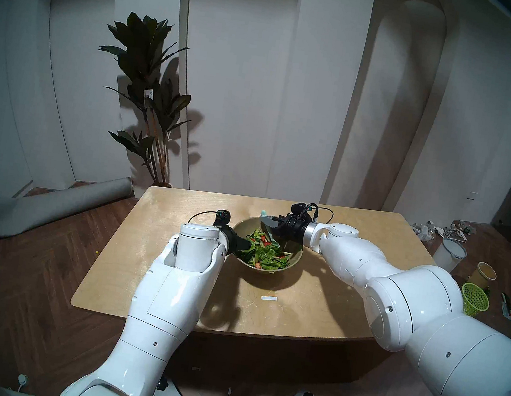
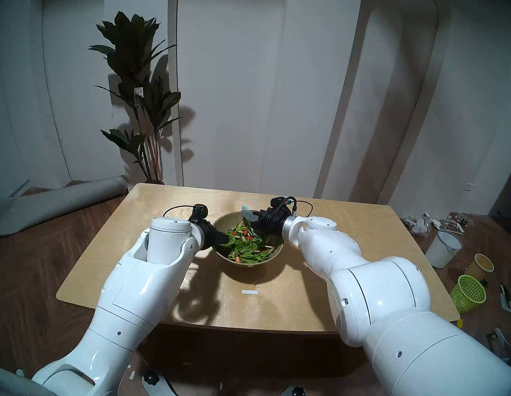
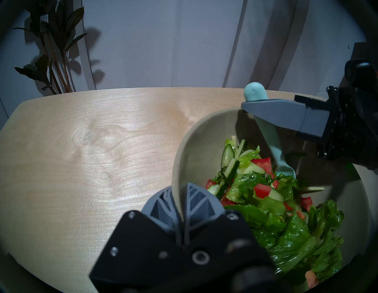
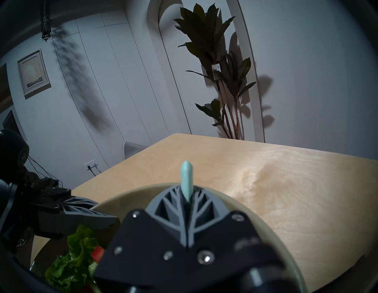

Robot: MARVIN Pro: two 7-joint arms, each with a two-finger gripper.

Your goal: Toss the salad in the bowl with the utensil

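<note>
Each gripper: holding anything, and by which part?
Left gripper: shut on the rim of the olive-beige round bowl, left side. Right gripper: shut on the pale mint-green plastic fork, high on its handle, rounded end poking out above.

Left gripper (image 3: 180, 196) jaws clamped, right gripper (image 4: 187, 196) likewise
</note>
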